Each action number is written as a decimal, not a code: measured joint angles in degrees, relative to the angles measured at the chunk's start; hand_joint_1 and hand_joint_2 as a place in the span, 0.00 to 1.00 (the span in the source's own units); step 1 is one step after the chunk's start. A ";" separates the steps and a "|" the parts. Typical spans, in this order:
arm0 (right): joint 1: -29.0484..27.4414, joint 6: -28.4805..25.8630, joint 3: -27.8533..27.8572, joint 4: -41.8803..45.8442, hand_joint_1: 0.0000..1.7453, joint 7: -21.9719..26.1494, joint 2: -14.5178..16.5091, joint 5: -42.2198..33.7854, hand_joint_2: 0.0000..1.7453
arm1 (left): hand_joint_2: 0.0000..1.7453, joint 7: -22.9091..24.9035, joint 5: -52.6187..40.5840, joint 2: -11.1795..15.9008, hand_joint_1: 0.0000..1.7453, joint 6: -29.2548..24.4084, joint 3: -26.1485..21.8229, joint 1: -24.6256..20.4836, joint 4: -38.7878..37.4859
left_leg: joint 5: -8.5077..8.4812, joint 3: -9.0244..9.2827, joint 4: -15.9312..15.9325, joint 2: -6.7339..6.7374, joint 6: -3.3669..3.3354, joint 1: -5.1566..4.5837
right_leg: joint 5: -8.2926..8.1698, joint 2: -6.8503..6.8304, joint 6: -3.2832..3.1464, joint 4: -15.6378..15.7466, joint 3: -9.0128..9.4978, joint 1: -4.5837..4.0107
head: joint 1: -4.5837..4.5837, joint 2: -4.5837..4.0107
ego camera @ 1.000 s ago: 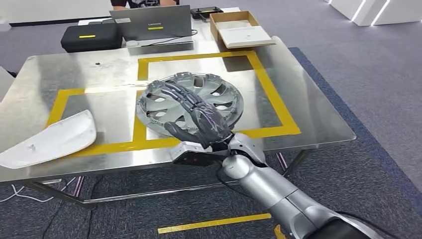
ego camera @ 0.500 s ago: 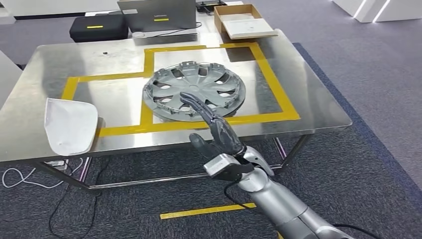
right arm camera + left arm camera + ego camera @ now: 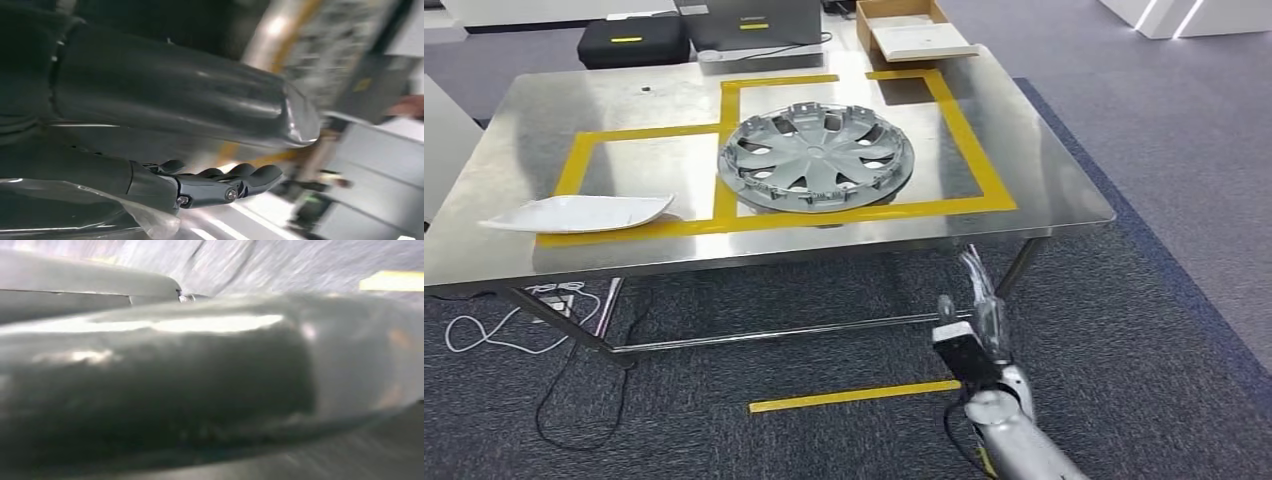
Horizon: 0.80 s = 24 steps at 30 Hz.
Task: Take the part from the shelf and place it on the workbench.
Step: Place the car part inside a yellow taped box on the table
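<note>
Head view, read from left to right, showed a white curved panel (image 3: 579, 213) lying flat near the left front edge of the steel workbench (image 3: 1064, 190), over the yellow tape outline (image 3: 969, 140). Just right of it the grey wheel cover (image 3: 816, 157), judged to be the part, sat on the bench and overlapped the tape line, so the placing looked done. Behind, a black case (image 3: 632, 42) carried a yellow label too small to read; a laptop (image 3: 749, 22) and an open cardboard box (image 3: 914, 38) stood further right. No writing could be made out. Lower right, the right hand (image 3: 979, 300) hung below the bench edge, holding nothing; the right wrist view showed its fingers (image 3: 235, 182) straight and side by side, close together. The left hand's state could not be told from the blurred left wrist view.
</note>
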<state>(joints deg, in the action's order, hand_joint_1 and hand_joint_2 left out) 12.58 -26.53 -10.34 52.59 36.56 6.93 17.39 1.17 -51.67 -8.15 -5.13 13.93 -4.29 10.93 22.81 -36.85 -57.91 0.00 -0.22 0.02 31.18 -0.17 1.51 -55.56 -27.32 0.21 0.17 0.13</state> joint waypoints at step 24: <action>-10.03 4.05 17.35 -36.89 0.00 -16.96 -7.42 0.82 0.00 | 0.00 14.49 6.20 -5.16 0.00 1.24 -15.99 -0.05 -0.09 | 3.32 3.86 1.18 0.42 -2.76 -0.58 | 1.22 0.08 2.66 -14.79 -8.25 0.68 | 0.03 0.00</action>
<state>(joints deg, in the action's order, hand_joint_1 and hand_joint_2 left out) 2.54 -22.48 7.02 15.69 19.60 -0.49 18.21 15.66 -45.47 -13.32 -3.89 -2.06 -4.34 10.84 26.13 -33.00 -56.74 0.42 -2.99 -0.56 32.40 -0.09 4.17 -70.35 -35.57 0.88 0.21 0.13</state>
